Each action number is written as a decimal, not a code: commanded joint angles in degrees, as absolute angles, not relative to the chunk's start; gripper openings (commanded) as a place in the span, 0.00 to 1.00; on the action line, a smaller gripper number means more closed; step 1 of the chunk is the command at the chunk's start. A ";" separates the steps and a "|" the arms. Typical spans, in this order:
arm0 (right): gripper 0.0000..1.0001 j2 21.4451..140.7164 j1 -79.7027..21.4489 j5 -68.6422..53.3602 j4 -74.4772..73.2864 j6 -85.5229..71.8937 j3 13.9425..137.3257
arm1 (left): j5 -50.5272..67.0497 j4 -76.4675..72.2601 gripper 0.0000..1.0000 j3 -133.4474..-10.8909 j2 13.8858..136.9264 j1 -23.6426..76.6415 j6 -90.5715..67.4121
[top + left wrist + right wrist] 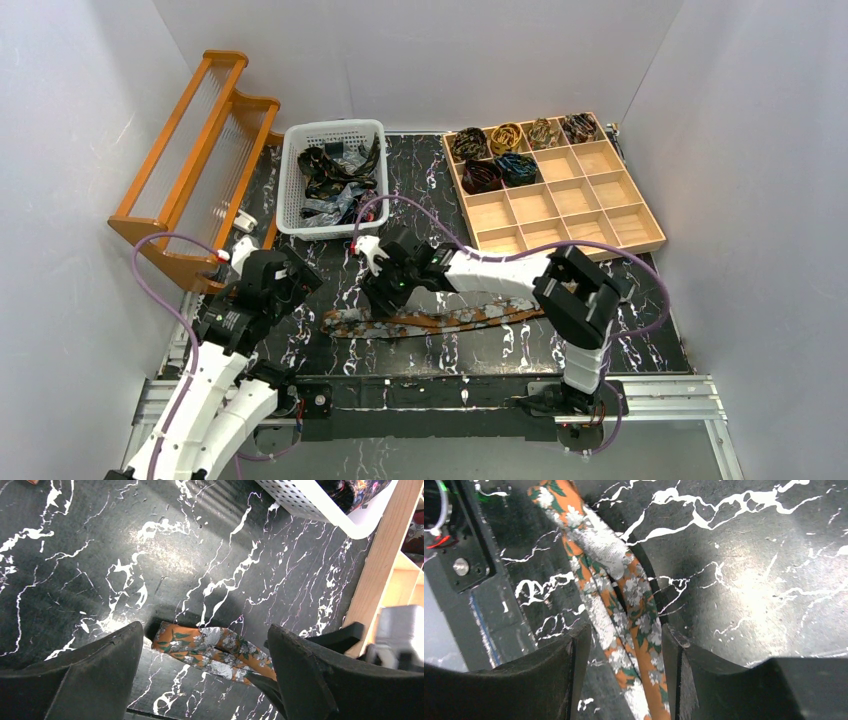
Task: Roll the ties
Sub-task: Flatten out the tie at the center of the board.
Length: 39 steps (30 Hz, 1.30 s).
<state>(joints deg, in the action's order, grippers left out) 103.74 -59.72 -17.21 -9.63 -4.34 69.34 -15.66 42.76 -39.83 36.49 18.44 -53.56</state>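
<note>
Orange floral tie (440, 320) is laid flat along the counter's (650, 335) near edge. The right gripper (624, 630) is set astride it, jaws closing. The left gripper (205, 630) is held above the tie's end, jaws spread wide, nothing grasped.

Left tool (205, 632) gaping over orange floral tie (215, 652) end.
</note>
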 commanded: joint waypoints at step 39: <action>0.19 105.46 -63.83 -18.79 -16.17 2.58 76.09 | -18.21 48.08 0.92 -41.28 30.52 18.11 -52.29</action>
